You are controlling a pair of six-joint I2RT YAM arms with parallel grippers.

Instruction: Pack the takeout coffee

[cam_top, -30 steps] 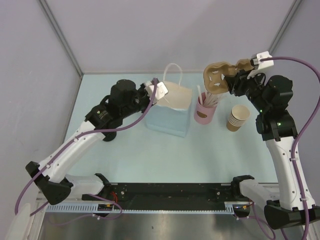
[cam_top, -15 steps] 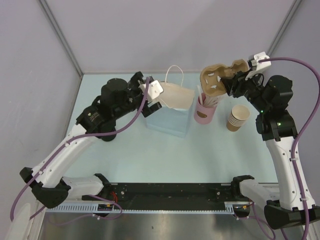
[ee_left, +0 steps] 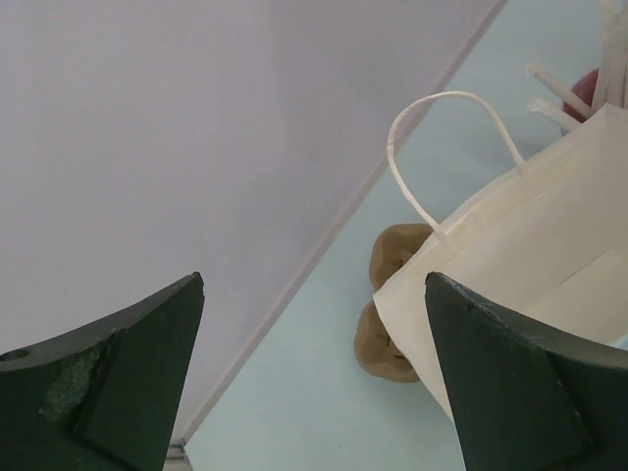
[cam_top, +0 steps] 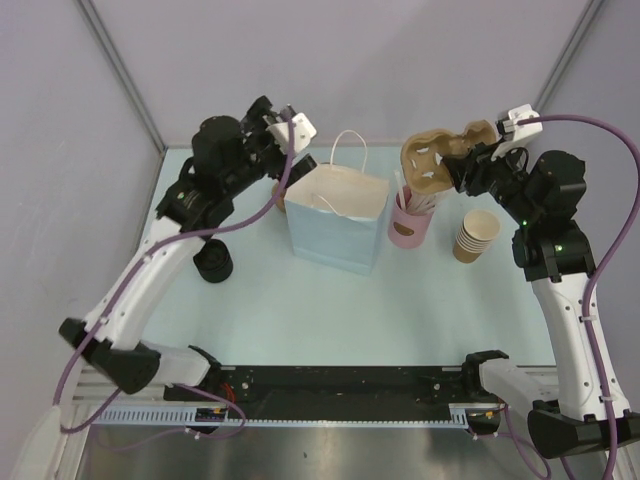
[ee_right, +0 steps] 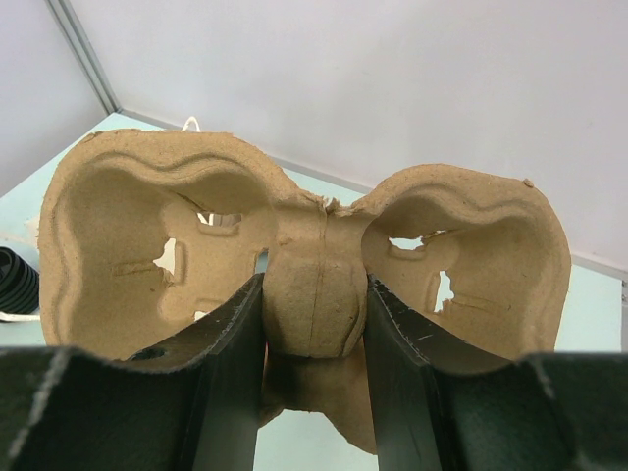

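Shows left gripper [ee_left: 314,392] high beside paper bag [cam_top: 335,225], jaws wide apart, empty. Shows right gripper [ee_right: 316,392] clamped on pulp cup carrier [cam_top: 432,160] above pink straw cup [cam_top: 408,228]. Shows round black lid [cam_top: 212,265] on table [cam_top: 260,300], left of bag; single paper cup's place impossible to tell.

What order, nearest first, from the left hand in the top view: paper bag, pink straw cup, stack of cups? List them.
From the left hand:
1. Paper bag, just beside it.
2. Pink straw cup, right of the bag.
3. Stack of cups, farthest right.
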